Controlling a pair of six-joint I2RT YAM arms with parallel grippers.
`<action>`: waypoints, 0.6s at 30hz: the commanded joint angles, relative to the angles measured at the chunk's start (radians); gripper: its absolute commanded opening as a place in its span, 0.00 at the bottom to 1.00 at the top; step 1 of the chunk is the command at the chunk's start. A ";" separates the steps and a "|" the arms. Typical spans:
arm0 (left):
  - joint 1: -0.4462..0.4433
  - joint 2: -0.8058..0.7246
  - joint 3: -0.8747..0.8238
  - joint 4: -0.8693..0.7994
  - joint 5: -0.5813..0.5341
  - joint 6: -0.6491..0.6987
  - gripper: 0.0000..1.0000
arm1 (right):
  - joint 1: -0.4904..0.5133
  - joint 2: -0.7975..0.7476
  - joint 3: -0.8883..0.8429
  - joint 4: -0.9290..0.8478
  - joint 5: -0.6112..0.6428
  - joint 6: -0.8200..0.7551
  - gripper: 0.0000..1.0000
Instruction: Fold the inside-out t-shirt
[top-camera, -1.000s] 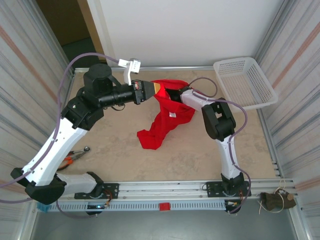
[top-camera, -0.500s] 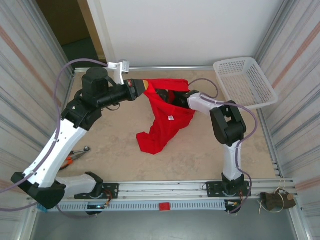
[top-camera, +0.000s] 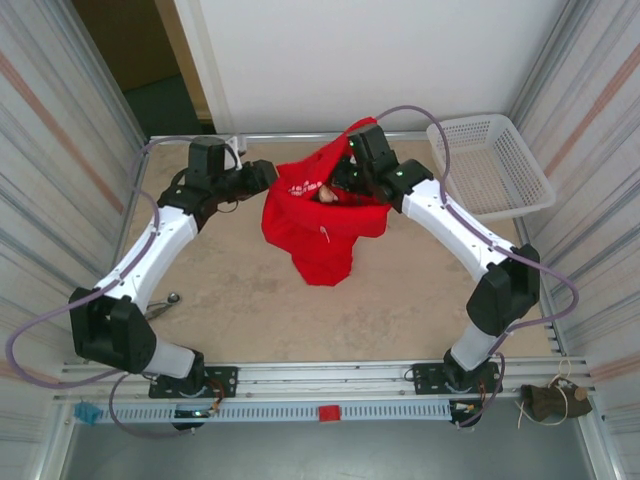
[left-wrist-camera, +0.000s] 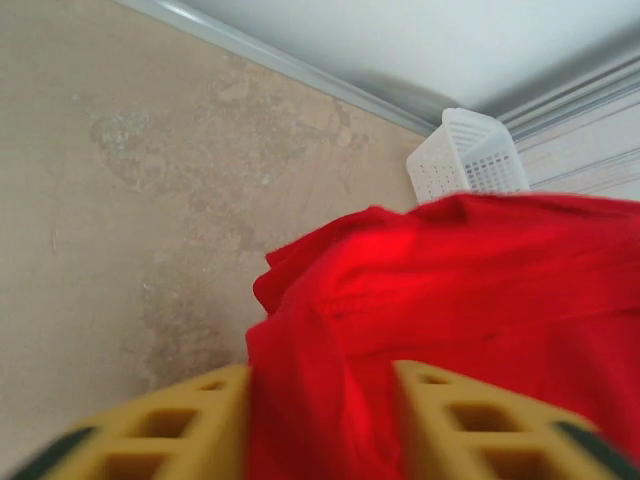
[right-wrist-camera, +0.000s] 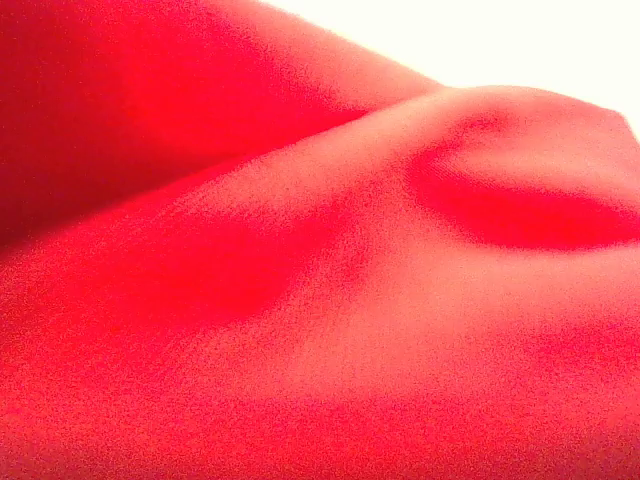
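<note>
The inside-out t-shirt (top-camera: 318, 232) is bunched and lifted over the far middle of the table (top-camera: 410, 300), its lower end reaching the surface. The right pincer (top-camera: 342, 186), closed, grips cloth among the folds. The left pincer (top-camera: 263, 179) has its fingers (left-wrist-camera: 150, 430) apart, with red cloth between them. A white basket (top-camera: 490, 165) sits in the far right corner.

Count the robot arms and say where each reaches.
2. The left arm stretches from the near left to the left edge of the t-shirt; the right arm stretches from the near right to its top.
</note>
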 joint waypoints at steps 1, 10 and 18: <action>0.004 -0.069 0.012 0.046 0.029 0.100 0.62 | 0.000 -0.002 0.048 -0.073 -0.015 -0.057 0.00; 0.011 -0.181 -0.015 0.056 0.034 0.127 0.78 | 0.000 0.043 0.188 -0.066 -0.093 -0.072 0.00; -0.088 -0.152 -0.012 0.147 0.055 0.146 0.82 | -0.006 0.065 0.399 -0.111 -0.145 -0.059 0.00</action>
